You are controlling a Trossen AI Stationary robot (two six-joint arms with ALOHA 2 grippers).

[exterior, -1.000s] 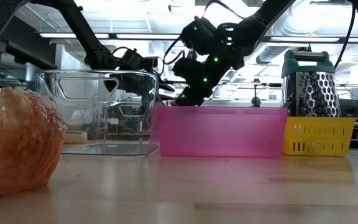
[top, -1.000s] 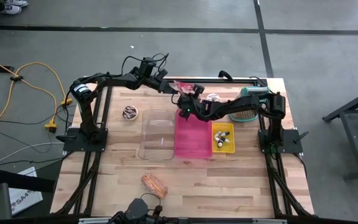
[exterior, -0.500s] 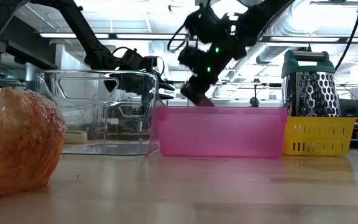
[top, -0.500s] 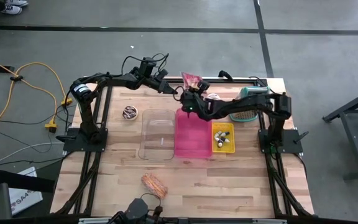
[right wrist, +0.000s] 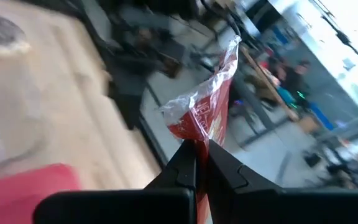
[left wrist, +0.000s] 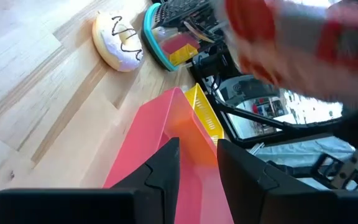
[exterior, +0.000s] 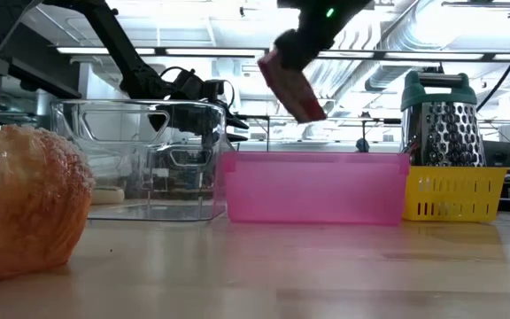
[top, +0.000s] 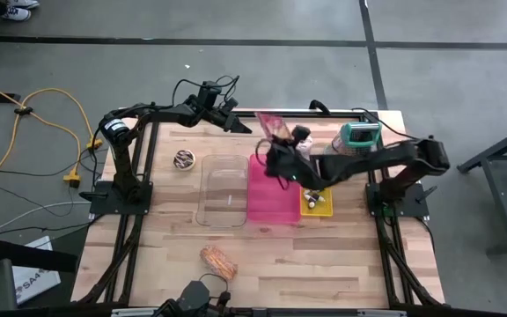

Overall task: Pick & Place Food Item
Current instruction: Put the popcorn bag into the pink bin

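The right gripper [right wrist: 196, 152] pinches a crinkled red plastic packet [right wrist: 204, 106] above the rectangular pink bin [top: 269, 189]. The left gripper [left wrist: 197, 155], jaws narrow, waits at 11 o'clock.

Grey concrete floor [top: 465, 70] w/ dark lines, yellow cable [top: 55, 110]; bright ceiling lights [exterior: 202, 51].

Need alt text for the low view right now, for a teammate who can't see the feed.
The right gripper holds a red snack packet in the air above the pink bin. A clear container stands left of the bin, a yellow basket with a metal grater to its right, and a sugared pastry fills the near left.
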